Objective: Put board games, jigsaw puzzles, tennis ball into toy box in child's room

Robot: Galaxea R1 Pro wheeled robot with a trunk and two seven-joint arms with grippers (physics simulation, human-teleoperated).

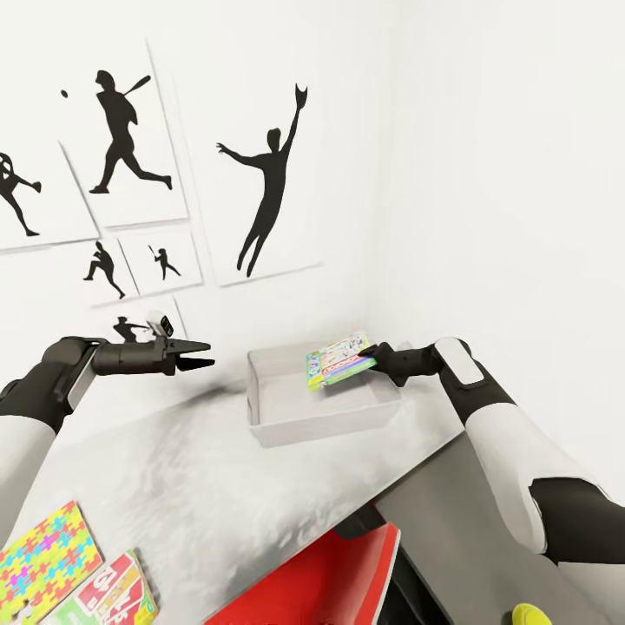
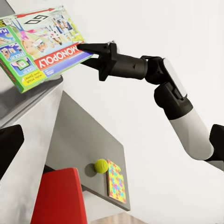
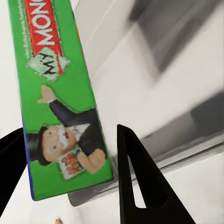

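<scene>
Between the right gripper's (image 1: 375, 352) black fingers sits the green Monopoly board-game box (image 1: 339, 360), clamped by one edge and held roughly level, slightly tilted. Directly beneath the gripper and box is the open, pale grey rectangular toy box (image 1: 286, 430) on the grey table (image 1: 200, 503); the game is above its rim, not yet inside. The toy box's interior, as far as visible, looks bare.

Well to the other side of the toy box, the left gripper (image 1: 198, 354) hovers above the table with its black fingers parted, holding nothing.

Far back from both grippers, at the table's near edge, lie a multicoloured jigsaw-puzzle box (image 1: 45, 560) and a red-and-green board-game box (image 1: 117, 595) just beside it. In the left wrist view a yellow tennis ball (image 2: 101, 165) rests touching a second multicoloured jigsaw-puzzle box (image 2: 116, 182) on a farther part of the table.

Judgement: early stage. First game at point of release; one game, two puzzles and ball on the table remain, plus one game not accounted for.
</scene>
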